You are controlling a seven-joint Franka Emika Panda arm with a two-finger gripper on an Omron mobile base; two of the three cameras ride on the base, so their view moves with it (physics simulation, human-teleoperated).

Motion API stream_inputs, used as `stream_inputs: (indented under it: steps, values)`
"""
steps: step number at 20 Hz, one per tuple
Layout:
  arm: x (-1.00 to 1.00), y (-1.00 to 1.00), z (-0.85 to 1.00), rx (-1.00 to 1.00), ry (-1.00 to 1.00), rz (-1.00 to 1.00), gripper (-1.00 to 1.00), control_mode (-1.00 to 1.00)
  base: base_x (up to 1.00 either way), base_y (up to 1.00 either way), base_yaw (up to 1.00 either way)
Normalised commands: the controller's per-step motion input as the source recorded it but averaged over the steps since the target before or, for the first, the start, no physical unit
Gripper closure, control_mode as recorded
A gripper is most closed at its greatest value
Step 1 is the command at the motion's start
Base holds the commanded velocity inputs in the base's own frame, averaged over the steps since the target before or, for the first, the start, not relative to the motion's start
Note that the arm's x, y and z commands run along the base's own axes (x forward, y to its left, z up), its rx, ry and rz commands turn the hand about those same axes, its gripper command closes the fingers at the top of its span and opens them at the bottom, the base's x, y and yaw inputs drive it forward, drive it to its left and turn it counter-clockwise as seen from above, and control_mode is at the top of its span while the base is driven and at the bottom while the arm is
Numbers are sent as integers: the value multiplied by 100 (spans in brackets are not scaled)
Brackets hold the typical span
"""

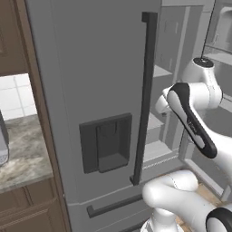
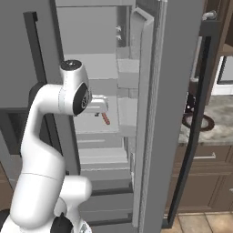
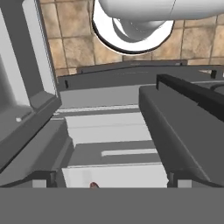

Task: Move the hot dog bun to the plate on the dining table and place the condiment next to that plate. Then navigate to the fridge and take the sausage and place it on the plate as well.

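The fridge is tall grey steel; its left door with the dispenser panel is shut and its right door stands swung open. My arm reaches into the open compartment. The sausage, a slim reddish-brown cylinder, lies on a shelf just below and to the right of my open gripper. In the hand view its red end peeks up between the spread fingertips of the gripper, with nothing held. The hot dog bun, plate, dining table and condiment are out of view.
White fridge shelves stack below the hand, and door bins line the open door. A marble wall counter sits left of the fridge. Another counter on the right carries a dark round pan over brown cabinets.
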Motion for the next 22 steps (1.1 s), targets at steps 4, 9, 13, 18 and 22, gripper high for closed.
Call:
stream_inputs:
  steps: [4, 9, 13, 18, 22]
  values:
    - [0, 0, 0, 0, 0, 0, -100, 100, 9, -50, 0]
    - [0, 0, 0, 0, 0, 0, -100, 100, 27, -13, 0]
    - [0, 0, 0, 0, 0, 0, -100, 100, 31, 1, 0]
    - [20, 0, -21, 0, 2, 2, -100, -100, 3, 0, 0]
    - [44, 14, -50, -1, 15, 0, -100, -100, 0, 0, 0]
